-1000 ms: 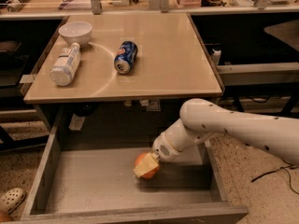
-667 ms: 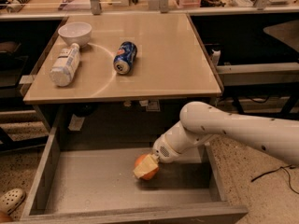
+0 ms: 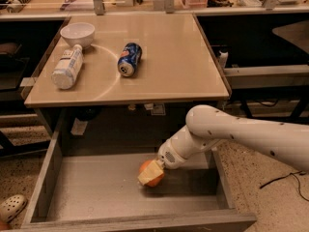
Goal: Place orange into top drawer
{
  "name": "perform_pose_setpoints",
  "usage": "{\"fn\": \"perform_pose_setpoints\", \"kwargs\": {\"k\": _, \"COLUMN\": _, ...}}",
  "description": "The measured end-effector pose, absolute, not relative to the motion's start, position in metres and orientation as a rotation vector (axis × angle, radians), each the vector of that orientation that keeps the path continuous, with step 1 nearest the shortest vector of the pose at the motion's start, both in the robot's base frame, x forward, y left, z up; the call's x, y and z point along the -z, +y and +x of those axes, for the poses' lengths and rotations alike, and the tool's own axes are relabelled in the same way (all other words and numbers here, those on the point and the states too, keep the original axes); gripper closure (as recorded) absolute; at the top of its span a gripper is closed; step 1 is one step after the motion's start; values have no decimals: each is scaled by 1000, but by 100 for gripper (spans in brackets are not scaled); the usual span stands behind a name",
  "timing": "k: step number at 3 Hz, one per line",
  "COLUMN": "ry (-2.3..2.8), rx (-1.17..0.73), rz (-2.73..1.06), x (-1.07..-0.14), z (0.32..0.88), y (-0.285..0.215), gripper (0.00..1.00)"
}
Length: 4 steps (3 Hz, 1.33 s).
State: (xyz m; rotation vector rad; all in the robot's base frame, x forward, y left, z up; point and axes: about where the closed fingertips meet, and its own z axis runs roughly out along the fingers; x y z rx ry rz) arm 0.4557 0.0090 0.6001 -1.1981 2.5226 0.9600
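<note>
Gripper opening around orange in top drawer, approx. unmoved, maybe touching btm.

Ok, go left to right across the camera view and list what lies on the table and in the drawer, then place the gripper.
White bottle → blue soda can → orange. The white bowl overlaps the bottle sideways, so it is left out. The gripper is opening around the orange, low inside the open top drawer.

White arm of smooth, rounded tubular segments dotted with small dark screw holes. There is a perforated round patch near the wrist. Gripper has pale yellow fingers, opening around the orange.
</note>
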Motion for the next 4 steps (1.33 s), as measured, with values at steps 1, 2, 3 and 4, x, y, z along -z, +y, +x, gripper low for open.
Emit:
{"fn": "perform_pose_setpoints", "kwargs": {"k": 1, "ry": 2523, "rx": -960, "rz": -1198, "x": -600, "z": 456, "y": 9, "gripper": 34}}
{"fn": "perform_pose_setpoints", "kwargs": {"k": 2, "ry": 2523, "rx": -960, "rz": -1198, "x": -600, "z": 456, "y": 9, "gripper": 11}}
{"fn": "perform_pose_setpoints", "kwargs": {"k": 3, "ry": 2523, "rx": -960, "rz": -1198, "x": -600, "z": 456, "y": 9, "gripper": 0}}
{"fn": "perform_pose_setpoints", "kwargs": {"k": 4, "ry": 2523, "rx": -960, "rz": -1198, "x": -600, "z": 456, "y": 9, "gripper": 0}}
